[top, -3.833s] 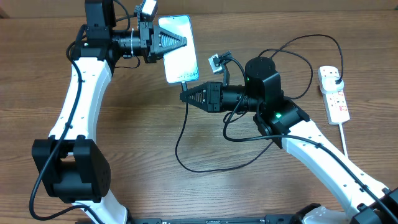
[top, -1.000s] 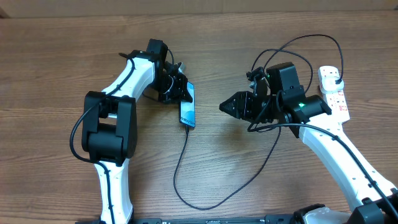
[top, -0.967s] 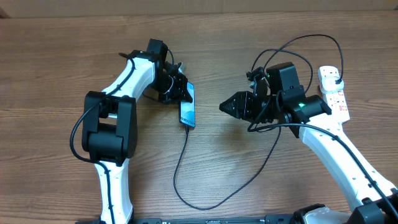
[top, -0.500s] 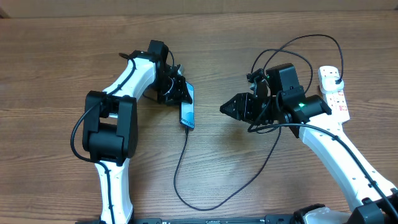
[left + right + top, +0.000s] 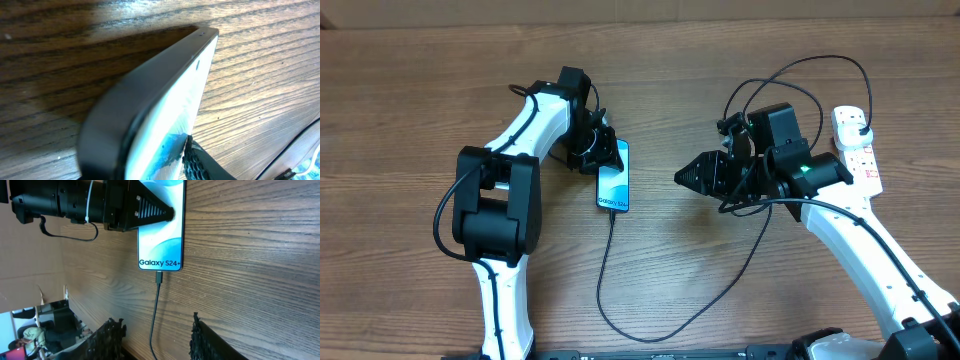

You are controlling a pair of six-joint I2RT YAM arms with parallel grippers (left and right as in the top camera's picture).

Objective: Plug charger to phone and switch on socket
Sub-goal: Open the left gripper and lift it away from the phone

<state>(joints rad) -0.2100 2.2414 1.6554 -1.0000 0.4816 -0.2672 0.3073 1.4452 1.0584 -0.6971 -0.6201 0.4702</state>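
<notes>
The phone (image 5: 613, 186) lies nearly flat on the table, light blue screen up, "Galaxy S24+" at its near short edge. My left gripper (image 5: 607, 157) is shut on its far end; one finger (image 5: 199, 161) presses on the screen, the other is hidden under the phone (image 5: 165, 95). The charger's thin black cable (image 5: 603, 270) has its connector tip (image 5: 159, 277) in the phone's (image 5: 161, 230) near edge. The cable loops across the table to a white plug (image 5: 860, 122) in the white socket strip (image 5: 860, 160). My right gripper (image 5: 682, 177) is open and empty, right of the phone.
The black cable loops around my right arm (image 5: 790, 170) and over the table's far right. The strip's white cord (image 5: 871, 220) runs toward the front right. Bare wood table (image 5: 410, 120) at the left and front.
The phone has turned from standing on its long edge to lying nearly flat with the screen up, still held by my left gripper. The right arm has barely moved.
</notes>
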